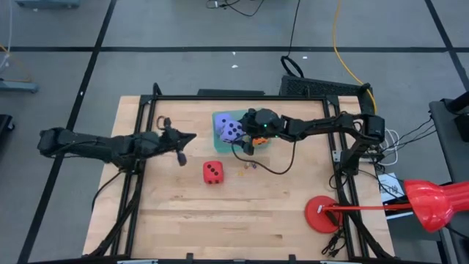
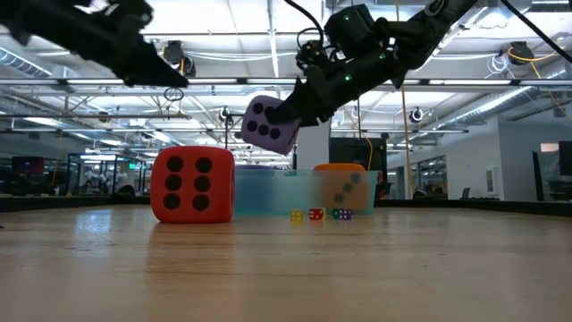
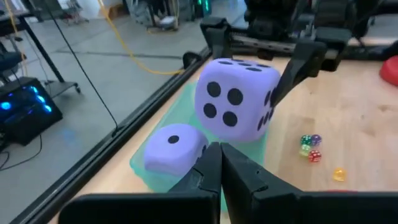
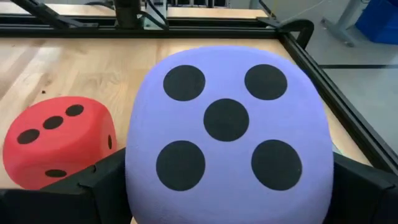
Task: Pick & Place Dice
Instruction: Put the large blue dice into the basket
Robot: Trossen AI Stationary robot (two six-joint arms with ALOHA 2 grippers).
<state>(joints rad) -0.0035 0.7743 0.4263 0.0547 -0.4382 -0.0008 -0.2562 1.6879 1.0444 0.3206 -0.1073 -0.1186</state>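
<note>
Purple die [image 2: 269, 124] — clamped in right tool [image 2: 299, 114].

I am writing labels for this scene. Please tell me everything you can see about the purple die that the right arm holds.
The purple die is a soft-looking lavender cube with rounded corners and black pips; a five-pip face meets the right wrist camera. The right gripper clamps it between wide-set jaws on two opposite sides. It hangs tilted in the air over the pale green bin, where a second purple die lies. Only the jaws touch it.
</note>
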